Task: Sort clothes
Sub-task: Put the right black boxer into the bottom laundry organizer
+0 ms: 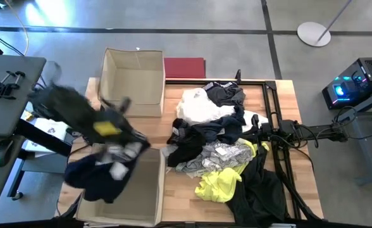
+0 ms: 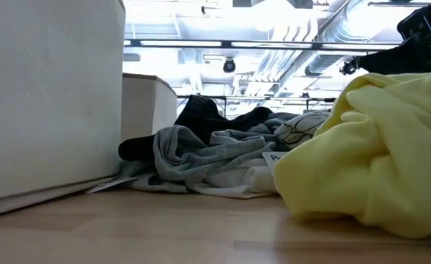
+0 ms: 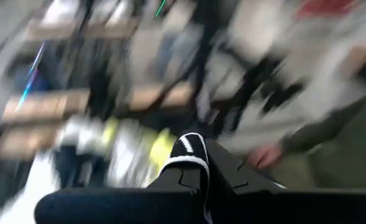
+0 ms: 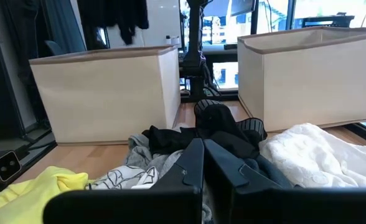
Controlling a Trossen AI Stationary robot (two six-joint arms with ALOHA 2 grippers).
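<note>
My left gripper (image 1: 119,149) is shut on a dark navy garment (image 1: 96,176) over the near beige box (image 1: 149,190). Its picture is blurred. The other clothes lie in a pile on the table's right half: a white one (image 1: 195,106), black ones (image 1: 202,134), a light grey one (image 1: 219,157) and a neon yellow one (image 1: 221,183). My right gripper (image 4: 201,155) is shut and empty, just above the pile's right side (image 1: 254,125). My left gripper pinches a piece of the dark garment with white stripes (image 3: 187,150) between its two fingers. The rest of the garment hangs below the gripper, lifted over the near box's left side (image 1: 91,183). One layer or several, I cannot tell.
A second beige box (image 1: 133,79) stands at the far left, with a flat dark red rectangle (image 1: 185,67) beside it. A person's hand (image 3: 264,155) and green sleeve show beyond the table in the left wrist view. Bare wood (image 1: 179,196) lies between the near box and the pile.
</note>
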